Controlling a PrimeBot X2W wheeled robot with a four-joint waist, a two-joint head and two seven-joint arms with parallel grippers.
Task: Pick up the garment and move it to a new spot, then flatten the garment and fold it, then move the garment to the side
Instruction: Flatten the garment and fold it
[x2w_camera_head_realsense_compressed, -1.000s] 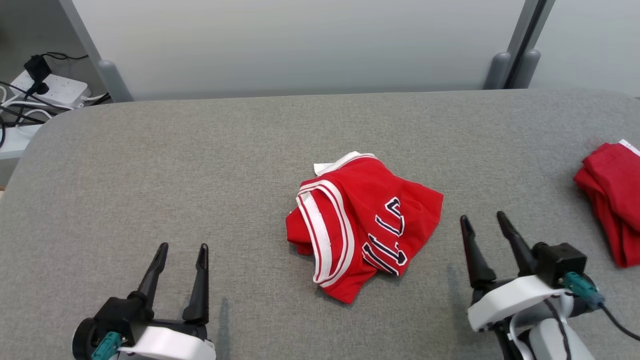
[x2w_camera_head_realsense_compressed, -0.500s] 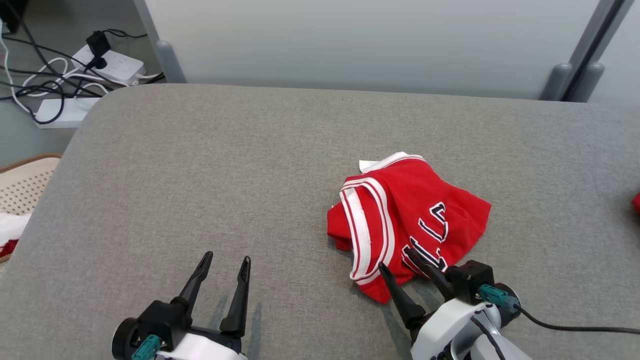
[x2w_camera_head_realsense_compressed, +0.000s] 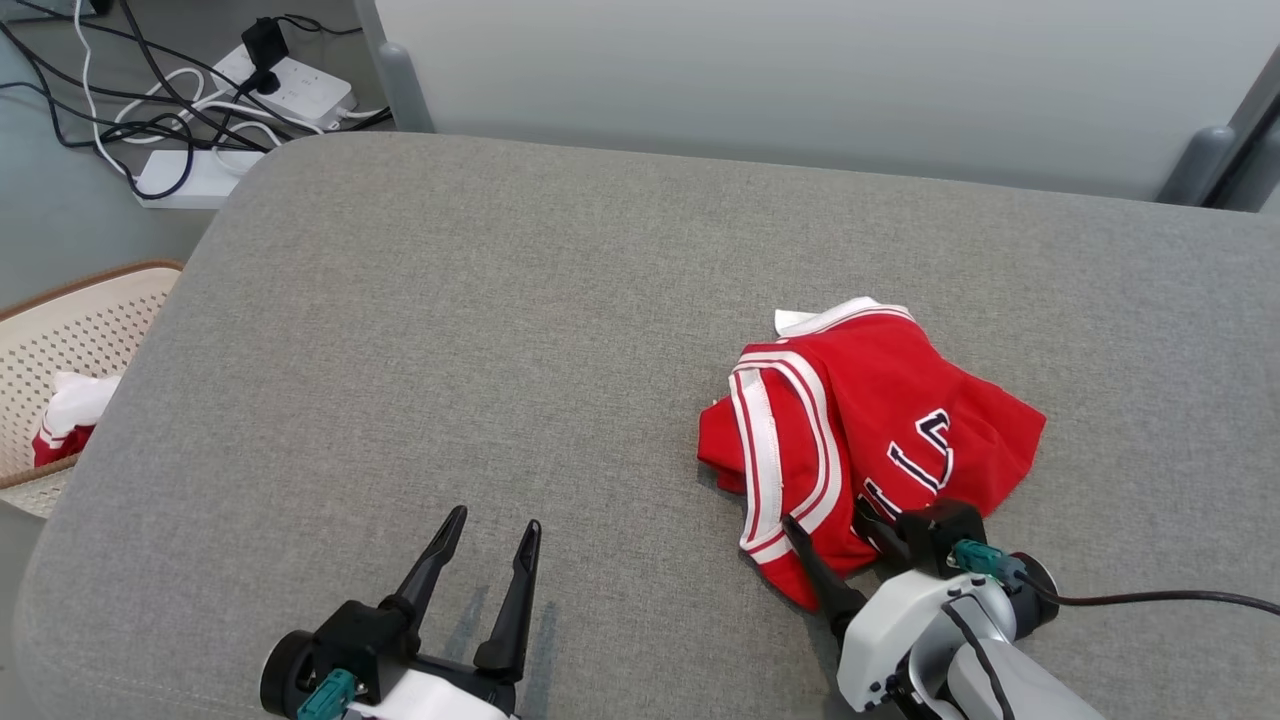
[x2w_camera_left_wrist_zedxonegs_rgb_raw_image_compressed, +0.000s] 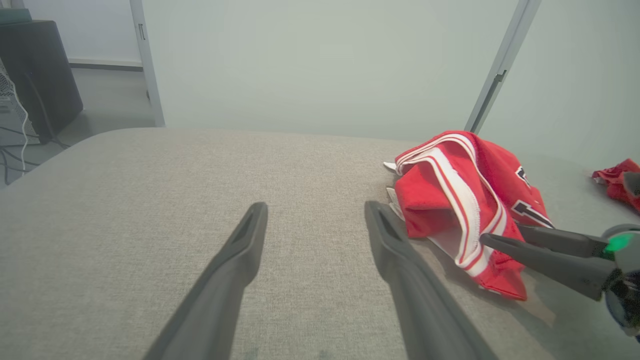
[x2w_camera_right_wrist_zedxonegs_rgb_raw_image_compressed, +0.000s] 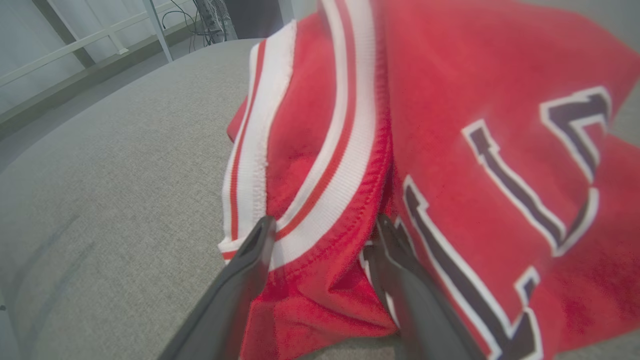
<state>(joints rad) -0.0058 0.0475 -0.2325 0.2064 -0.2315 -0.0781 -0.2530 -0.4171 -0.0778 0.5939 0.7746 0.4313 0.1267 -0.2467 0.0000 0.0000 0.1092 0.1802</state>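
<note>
The crumpled red garment (x2w_camera_head_realsense_compressed: 880, 420), with white-striped trim and dark lettering, lies right of centre on the grey padded surface (x2w_camera_head_realsense_compressed: 500, 330). My right gripper (x2w_camera_head_realsense_compressed: 828, 520) is open at the garment's near edge, its fingers straddling the striped hem. In the right wrist view, the right gripper (x2w_camera_right_wrist_zedxonegs_rgb_raw_image_compressed: 325, 222) has the hem of the garment (x2w_camera_right_wrist_zedxonegs_rgb_raw_image_compressed: 450, 100) lying between its two fingers. My left gripper (x2w_camera_head_realsense_compressed: 495, 518) is open over bare surface to the garment's left. From the left wrist, I see the left gripper (x2w_camera_left_wrist_zedxonegs_rgb_raw_image_compressed: 315, 207) with nothing in it, the garment (x2w_camera_left_wrist_zedxonegs_rgb_raw_image_compressed: 450, 195) and the right gripper (x2w_camera_left_wrist_zedxonegs_rgb_raw_image_compressed: 502, 234).
A perforated beige basket (x2w_camera_head_realsense_compressed: 70, 330) holding white and red cloth stands off the surface's left edge. Power strips and cables (x2w_camera_head_realsense_compressed: 200, 90) lie on the floor at the back left. Another red garment (x2w_camera_left_wrist_zedxonegs_rgb_raw_image_compressed: 617, 180) lies far to the right. A pale wall panel backs the surface.
The camera has turned, shifting the whole picture right. My right gripper has swung in from the garment's right side to its near edge, fingers now around the hem. The left gripper stays open.
</note>
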